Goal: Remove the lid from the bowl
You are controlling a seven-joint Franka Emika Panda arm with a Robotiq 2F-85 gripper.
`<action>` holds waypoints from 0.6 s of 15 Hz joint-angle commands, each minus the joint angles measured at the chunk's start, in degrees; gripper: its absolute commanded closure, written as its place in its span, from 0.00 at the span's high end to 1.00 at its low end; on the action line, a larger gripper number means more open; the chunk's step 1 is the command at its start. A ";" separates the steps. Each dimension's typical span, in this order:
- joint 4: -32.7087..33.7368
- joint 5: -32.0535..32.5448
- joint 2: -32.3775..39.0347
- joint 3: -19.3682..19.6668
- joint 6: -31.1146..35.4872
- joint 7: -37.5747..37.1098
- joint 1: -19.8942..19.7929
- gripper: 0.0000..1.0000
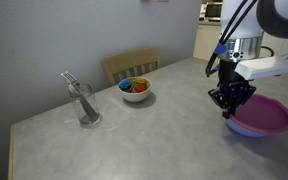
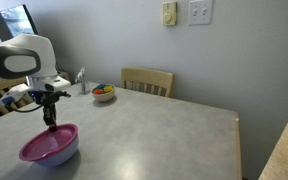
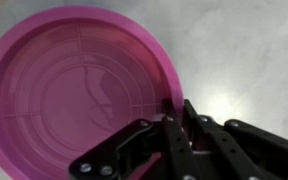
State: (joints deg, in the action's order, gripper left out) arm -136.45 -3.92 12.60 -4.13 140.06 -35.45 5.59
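Lid (image 3: 74,95) covers the bowl (image 1: 246,129) near the table (image 1: 134,140) edge; pincer (image 3: 176,106) closed at its rim.

Both exterior views look down at a slant, from middle distance, across the grey speckled counter (image 1: 134,140) (image 2: 169,130) toward the wooden slat-back chair (image 1: 131,63) (image 2: 147,80). They share both of these. The wrist view looks straight down, very near, on the round magenta-pink plastic lid (image 3: 74,90), with its black fingers (image 3: 191,115) entering from the bottom of the frame.
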 commanded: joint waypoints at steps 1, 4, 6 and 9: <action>0.70 -0.98 0.74 1.09 -0.58 2.00 0.17 0.03; -0.01 0.05 -1.03 1.56 -2.51 0.95 0.46 0.03; -0.80 0.36 -2.70 1.68 -3.59 0.67 0.55 0.03; -1.30 -0.06 -4.62 1.44 -5.23 1.29 0.38 0.03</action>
State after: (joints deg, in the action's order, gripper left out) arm -136.47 -3.87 11.11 -3.28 137.46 -35.42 5.59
